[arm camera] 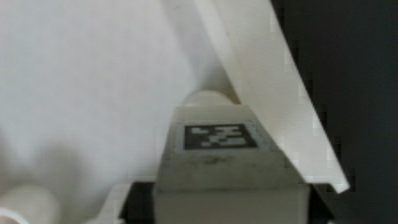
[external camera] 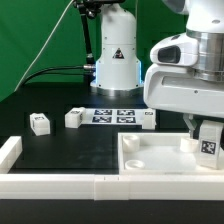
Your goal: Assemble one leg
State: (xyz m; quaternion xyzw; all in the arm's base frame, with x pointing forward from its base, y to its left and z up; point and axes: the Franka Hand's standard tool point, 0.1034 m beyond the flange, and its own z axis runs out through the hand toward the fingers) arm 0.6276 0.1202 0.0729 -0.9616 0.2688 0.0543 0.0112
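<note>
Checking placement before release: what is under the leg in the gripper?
The big white panel lies below the leg. Whether they touch is hidden: the leg's underside cannot be seen.

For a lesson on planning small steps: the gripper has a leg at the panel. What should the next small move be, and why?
Probably turn the leg to screw it further into the panel's corner. The gripper appears shut on the leg, which stands upright at the panel's edge on the exterior view's right, apparently already seated.
</note>
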